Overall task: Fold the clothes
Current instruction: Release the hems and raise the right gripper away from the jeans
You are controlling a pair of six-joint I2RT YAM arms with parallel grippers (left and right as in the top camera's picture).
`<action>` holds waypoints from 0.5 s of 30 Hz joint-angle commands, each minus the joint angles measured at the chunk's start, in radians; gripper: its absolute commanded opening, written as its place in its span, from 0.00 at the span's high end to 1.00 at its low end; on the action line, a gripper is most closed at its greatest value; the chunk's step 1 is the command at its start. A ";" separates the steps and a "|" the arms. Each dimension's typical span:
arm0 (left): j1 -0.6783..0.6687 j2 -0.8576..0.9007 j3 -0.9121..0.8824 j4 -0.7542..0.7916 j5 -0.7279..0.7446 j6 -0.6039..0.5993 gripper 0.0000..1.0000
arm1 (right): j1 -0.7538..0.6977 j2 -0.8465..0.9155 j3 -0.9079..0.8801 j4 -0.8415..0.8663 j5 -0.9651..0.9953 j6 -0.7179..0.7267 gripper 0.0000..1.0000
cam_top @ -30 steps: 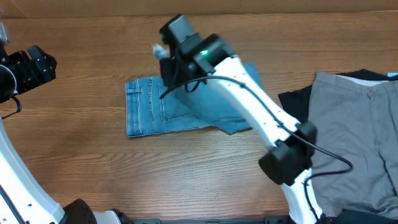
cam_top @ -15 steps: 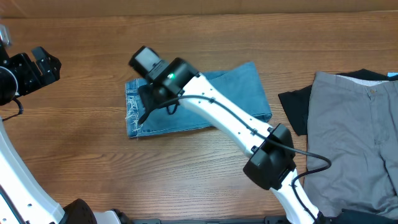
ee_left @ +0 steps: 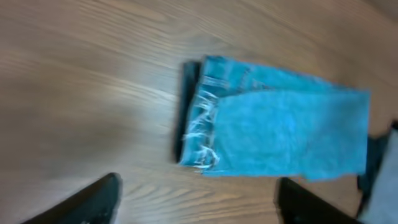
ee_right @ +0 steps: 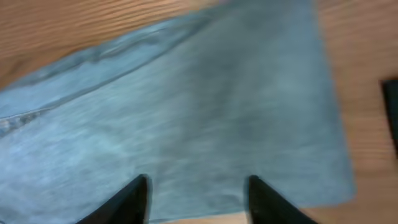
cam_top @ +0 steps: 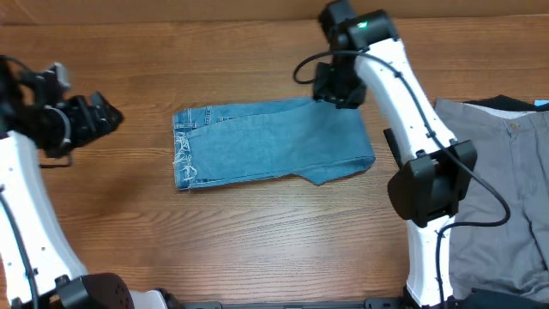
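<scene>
The light blue denim jeans (cam_top: 270,142) lie folded into a long rectangle in the middle of the table, frayed hems at the left end (cam_top: 183,154). They also show in the left wrist view (ee_left: 280,127) and fill the right wrist view (ee_right: 186,112). My right gripper (cam_top: 330,86) is open and empty, hovering above the jeans' far right corner (ee_right: 198,199). My left gripper (cam_top: 107,116) is open and empty over bare table left of the jeans (ee_left: 196,205). Grey trousers (cam_top: 493,189) lie at the right on a black garment (cam_top: 410,146).
The wooden table (cam_top: 129,223) surrounds the jeans. The right arm's white links (cam_top: 412,120) reach over the table between the jeans and the grey trousers. The left arm (cam_top: 21,206) stands along the left edge.
My right gripper let go of the jeans at their left end and swung to the right. The folded layer now lies flat. My left gripper moved right, towards the jeans.
</scene>
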 commanded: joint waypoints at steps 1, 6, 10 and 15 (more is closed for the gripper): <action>-0.087 0.032 -0.133 0.050 0.147 0.094 0.33 | -0.029 -0.034 0.010 -0.048 -0.041 -0.039 0.58; -0.185 0.065 -0.269 0.142 0.124 0.093 0.25 | -0.048 -0.020 -0.009 -0.100 -0.093 -0.138 0.50; -0.235 0.105 -0.325 0.201 0.056 0.093 0.20 | -0.048 -0.020 -0.047 -0.108 -0.094 -0.179 0.45; -0.247 0.148 -0.352 0.182 0.044 0.093 0.20 | -0.048 -0.020 -0.126 -0.101 -0.131 -0.238 0.44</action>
